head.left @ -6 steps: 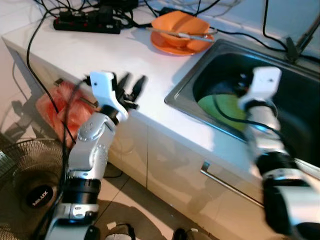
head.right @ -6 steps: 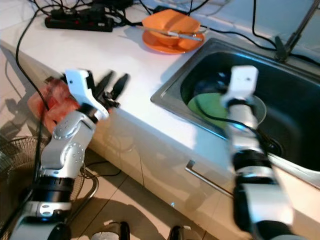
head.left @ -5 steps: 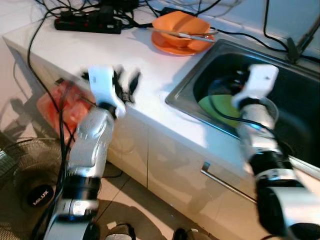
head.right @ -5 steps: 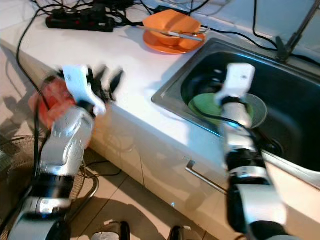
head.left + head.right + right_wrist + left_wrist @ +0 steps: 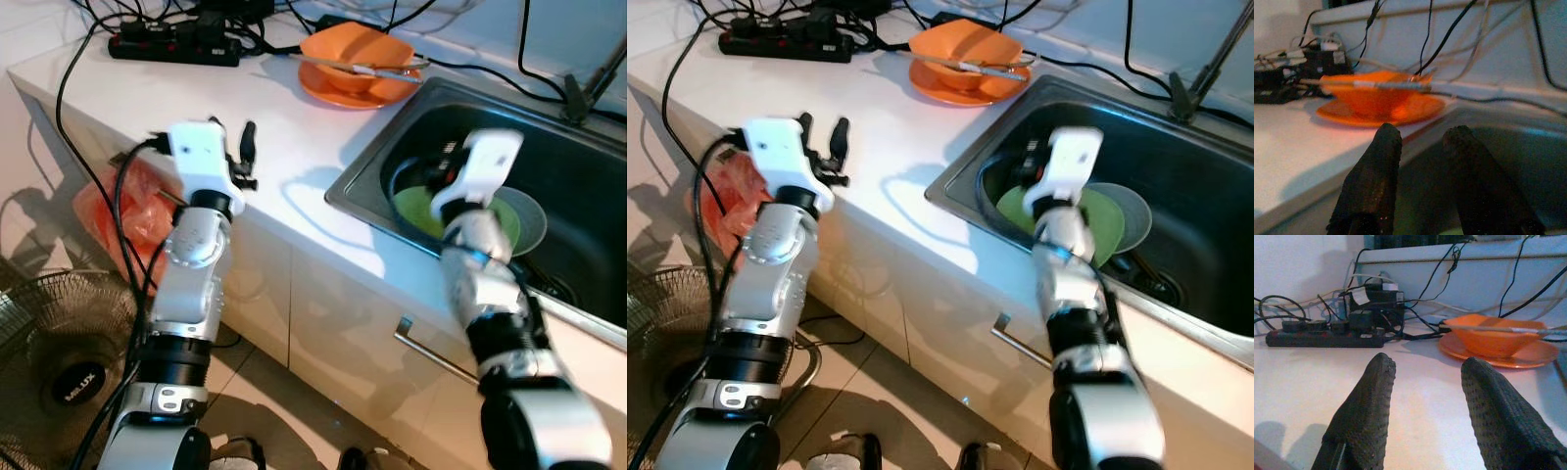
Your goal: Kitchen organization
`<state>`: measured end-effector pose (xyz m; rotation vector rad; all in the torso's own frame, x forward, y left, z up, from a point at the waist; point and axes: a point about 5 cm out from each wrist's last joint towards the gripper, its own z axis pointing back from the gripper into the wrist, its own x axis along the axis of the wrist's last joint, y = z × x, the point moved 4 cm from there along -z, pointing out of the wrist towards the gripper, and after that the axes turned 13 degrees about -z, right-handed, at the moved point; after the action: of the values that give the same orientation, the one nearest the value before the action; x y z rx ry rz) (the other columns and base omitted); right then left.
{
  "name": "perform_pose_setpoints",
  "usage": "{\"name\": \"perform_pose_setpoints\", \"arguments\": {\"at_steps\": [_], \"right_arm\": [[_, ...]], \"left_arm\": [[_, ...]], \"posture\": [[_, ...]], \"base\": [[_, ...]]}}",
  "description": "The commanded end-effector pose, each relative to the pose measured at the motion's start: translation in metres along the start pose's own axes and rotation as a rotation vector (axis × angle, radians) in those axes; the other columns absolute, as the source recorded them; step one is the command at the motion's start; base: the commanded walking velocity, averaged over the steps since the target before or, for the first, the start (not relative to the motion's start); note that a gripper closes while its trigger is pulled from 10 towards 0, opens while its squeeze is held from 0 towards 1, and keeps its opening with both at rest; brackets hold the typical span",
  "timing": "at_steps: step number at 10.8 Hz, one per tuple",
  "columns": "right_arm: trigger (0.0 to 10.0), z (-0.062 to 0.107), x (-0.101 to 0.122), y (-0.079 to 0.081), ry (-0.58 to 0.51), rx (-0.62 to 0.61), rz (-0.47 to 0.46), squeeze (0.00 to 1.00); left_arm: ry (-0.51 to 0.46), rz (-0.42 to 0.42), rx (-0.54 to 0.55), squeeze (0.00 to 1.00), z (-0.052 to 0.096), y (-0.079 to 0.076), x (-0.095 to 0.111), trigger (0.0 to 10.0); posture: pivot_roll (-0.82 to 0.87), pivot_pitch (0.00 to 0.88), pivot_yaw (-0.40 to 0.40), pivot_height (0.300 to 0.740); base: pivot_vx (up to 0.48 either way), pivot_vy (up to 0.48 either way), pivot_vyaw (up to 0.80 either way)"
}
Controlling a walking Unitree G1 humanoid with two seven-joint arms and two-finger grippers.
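An orange bowl (image 5: 355, 51) sits on an orange plate (image 5: 1530, 355) at the back of the white counter (image 5: 284, 127), with a long utensil (image 5: 1376, 84) lying across it. In the steel sink (image 5: 370, 144) lie a green plate (image 5: 416, 211) and a grey plate (image 5: 524, 220). My left gripper (image 5: 1427, 363) hovers over the counter's front edge, open with nothing between its fingers, pointing between the power strip and the bowl. Inside the sink's left part, above the green plate, my right gripper (image 5: 1423, 131) is open and holds nothing.
A black power strip (image 5: 171, 49) with tangled cables lies at the counter's back left. A faucet base (image 5: 578, 93) stands behind the sink. A red bag (image 5: 118, 211) hangs below the counter, a floor fan (image 5: 49, 362) stands at lower left, and a cabinet handle (image 5: 431, 352) juts out.
My left gripper has lifted and swung a little left over the counter edge. My right gripper has shifted left inside the sink, over the green plate.
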<state>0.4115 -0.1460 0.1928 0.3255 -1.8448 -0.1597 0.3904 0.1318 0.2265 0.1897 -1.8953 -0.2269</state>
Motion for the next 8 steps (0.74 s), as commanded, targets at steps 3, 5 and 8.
{"name": "perform_pose_setpoints", "arguments": {"at_steps": [3, 5, 8], "right_arm": [[10.0, 0.008, -0.014, 0.029, 0.034, 0.053, -0.076, 0.00], [10.0, 0.010, -0.017, 0.033, 0.050, 0.057, -0.087, 0.00], [10.0, 0.008, -0.017, 0.026, 0.075, 0.028, -0.110, 0.00]], "left_arm": [[-0.017, -0.024, 0.016, 0.00, -0.001, -0.003, 0.002, 10.0], [-0.016, -0.019, 0.027, 0.00, 0.001, -0.003, 0.001, 10.0], [-0.003, -0.012, 0.030, 0.00, 0.001, -0.002, -0.002, 10.0]], "posture": [[0.06, 0.110, -0.023, 0.740], [0.07, 0.108, -0.030, 0.740], [0.07, 0.096, -0.033, 0.740]], "base": [[0.000, 0.000, 0.00], [0.000, 0.000, 0.00], [0.000, 0.000, -0.27]]}}
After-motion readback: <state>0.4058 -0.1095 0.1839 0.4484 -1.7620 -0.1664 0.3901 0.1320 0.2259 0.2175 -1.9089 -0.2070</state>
